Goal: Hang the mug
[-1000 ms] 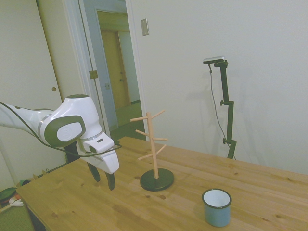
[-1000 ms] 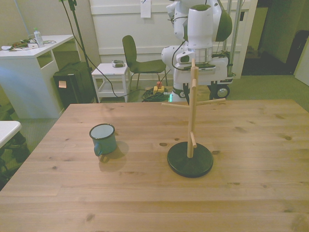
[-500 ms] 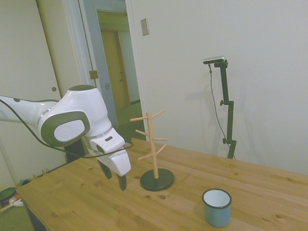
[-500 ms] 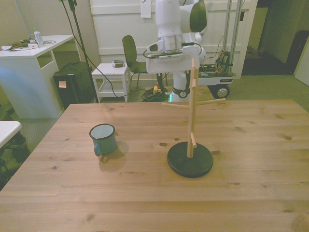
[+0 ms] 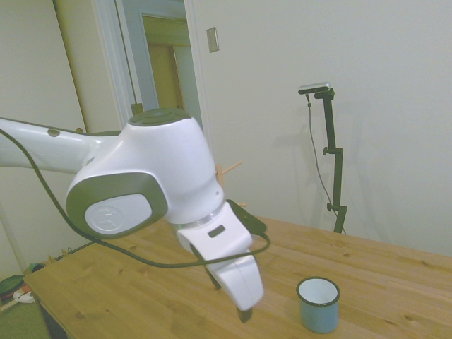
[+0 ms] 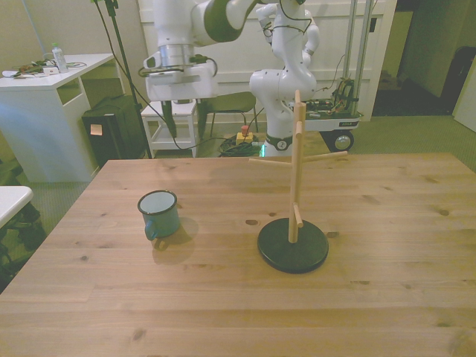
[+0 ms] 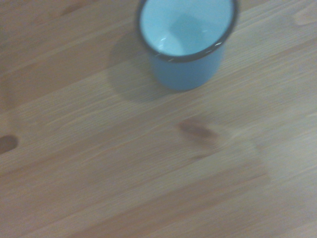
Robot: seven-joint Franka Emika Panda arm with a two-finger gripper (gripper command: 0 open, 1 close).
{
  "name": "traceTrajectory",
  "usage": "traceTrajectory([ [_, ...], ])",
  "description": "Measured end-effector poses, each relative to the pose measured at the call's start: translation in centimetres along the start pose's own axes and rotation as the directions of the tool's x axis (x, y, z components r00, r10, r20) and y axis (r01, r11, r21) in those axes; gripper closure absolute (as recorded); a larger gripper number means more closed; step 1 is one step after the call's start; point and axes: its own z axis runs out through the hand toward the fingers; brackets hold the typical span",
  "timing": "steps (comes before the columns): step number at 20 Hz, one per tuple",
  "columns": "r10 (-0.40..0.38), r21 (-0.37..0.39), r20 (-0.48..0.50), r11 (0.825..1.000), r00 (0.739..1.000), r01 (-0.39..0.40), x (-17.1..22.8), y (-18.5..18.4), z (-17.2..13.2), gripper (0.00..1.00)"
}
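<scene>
The mug (image 6: 158, 213) is small and blue-teal, white inside with a dark rim. It stands upright on the wooden table (image 6: 223, 297) toward the front view's left, and shows in the side view as the mug (image 5: 318, 304) near the front edge. The wrist view looks down on the mug (image 7: 185, 44) from above. My gripper (image 6: 182, 117) hangs open and empty, well above the table, up and back from the mug. In the side view the gripper (image 5: 241, 309) is left of the mug. The wooden peg stand (image 6: 295, 178) rises from a round black base (image 6: 292, 249).
In the side view my arm hides most of the peg stand, and only two peg tips show. Beyond the table stand a white desk (image 6: 44, 111), a small white side table (image 6: 169, 123) and a chair (image 6: 204, 85).
The arm has swung from near the peg stand toward the front view's left, over the mug's side of the table. In the side view it has come closer to the mug. The mug has not moved.
</scene>
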Motion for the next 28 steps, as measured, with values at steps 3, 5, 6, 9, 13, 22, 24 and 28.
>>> traceTrajectory([
  [3, 0.036, 0.0, -0.003, 0.999, 0.999, -0.036, 5.0, 0.7, -0.7, 0.0],
  [5, 0.051, 0.001, 0.004, 0.999, 0.999, -0.051, 7.7, 0.5, -0.8, 0.0],
  [6, 0.059, 0.001, 0.008, 0.998, 0.998, -0.059, 8.9, 0.2, -0.8, 0.0],
  [9, 0.073, -0.004, 0.011, 0.997, 0.997, -0.073, 11.7, -1.2, -0.1, 0.0],
  [13, 0.085, -0.012, 0.025, 0.996, 0.996, -0.085, 13.8, -3.4, 3.1, 0.0],
  [22, 0.045, -0.021, 0.034, 0.999, 0.998, -0.044, 14.7, -7.3, 7.5, 0.0],
  [24, 0.034, -0.022, 0.038, 0.999, 0.999, -0.033, 14.4, -8.1, 8.4, 0.0],
  [28, 0.015, -0.021, 0.041, 1.0, 0.999, -0.015, 13.8, -9.5, 10.0, 0.0],
])
